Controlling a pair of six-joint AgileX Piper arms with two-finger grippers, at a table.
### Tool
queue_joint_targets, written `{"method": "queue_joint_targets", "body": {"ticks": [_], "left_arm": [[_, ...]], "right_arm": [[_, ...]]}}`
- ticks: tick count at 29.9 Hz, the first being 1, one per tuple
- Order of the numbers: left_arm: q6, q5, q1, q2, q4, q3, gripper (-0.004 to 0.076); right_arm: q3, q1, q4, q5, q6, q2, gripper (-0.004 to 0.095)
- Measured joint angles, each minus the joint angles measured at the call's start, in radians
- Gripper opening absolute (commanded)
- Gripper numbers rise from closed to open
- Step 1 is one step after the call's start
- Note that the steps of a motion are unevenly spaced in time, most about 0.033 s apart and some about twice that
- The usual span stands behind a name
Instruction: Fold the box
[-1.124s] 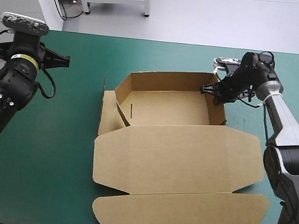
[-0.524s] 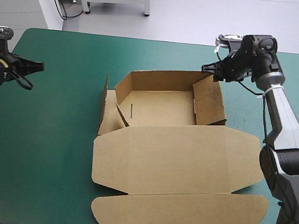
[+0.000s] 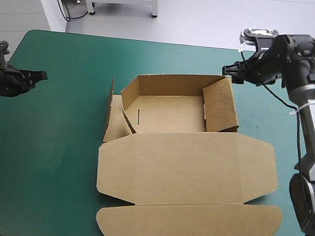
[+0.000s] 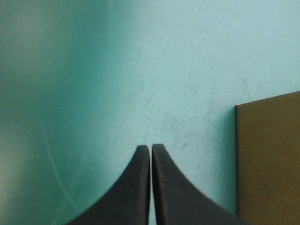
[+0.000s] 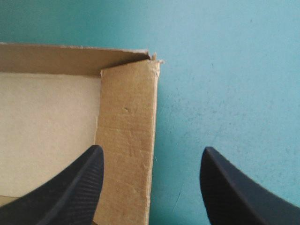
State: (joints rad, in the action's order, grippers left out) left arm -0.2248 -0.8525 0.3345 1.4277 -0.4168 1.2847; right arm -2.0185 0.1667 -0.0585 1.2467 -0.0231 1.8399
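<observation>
The brown box (image 3: 186,167) lies mid-table as an open tray with its lid flat toward the front. Its right wall (image 3: 223,106) stands folded over; the left side flap (image 3: 113,121) leans outward. My right gripper (image 3: 228,69) hovers open just past the tray's far right corner, holding nothing. In the right wrist view its gripper (image 5: 151,149) straddles the top of the right wall (image 5: 126,140), one finger over the tray's floor, the other over the cover. My left gripper (image 3: 42,75) is shut and empty near the table's left edge, its gripper (image 4: 150,146) pointing over bare cover beside a box edge (image 4: 267,159).
The teal-green cover (image 3: 57,140) is bare left of the box and along the far edge. The lid's rounded front flap (image 3: 190,225) reaches close to the table's near edge.
My right gripper let go of the right wall's flap, opened and drew back toward the far right corner. The left arm withdrew to the table's left edge.
</observation>
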Motion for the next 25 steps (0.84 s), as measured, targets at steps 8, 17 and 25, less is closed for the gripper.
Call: {"method": "queue_joint_targets", "body": {"ticks": [8,17,25], "left_arm": [[-0.166,-0.125,0.077,0.034,-0.231,0.0,-0.0007],[-0.192,-0.175,0.078,0.035,-0.288,0.0,-0.0008],[-0.195,-0.179,0.078,0.035,-0.295,0.0,-0.0008]], "right_arm": [[0.067,0.0,0.001,-0.001,0.048,0.11,0.0563],[0.068,0.0,-0.036,-0.012,0.061,0.22,0.0563],[0.069,0.0,-0.072,-0.013,0.067,0.265,0.0099]]}}
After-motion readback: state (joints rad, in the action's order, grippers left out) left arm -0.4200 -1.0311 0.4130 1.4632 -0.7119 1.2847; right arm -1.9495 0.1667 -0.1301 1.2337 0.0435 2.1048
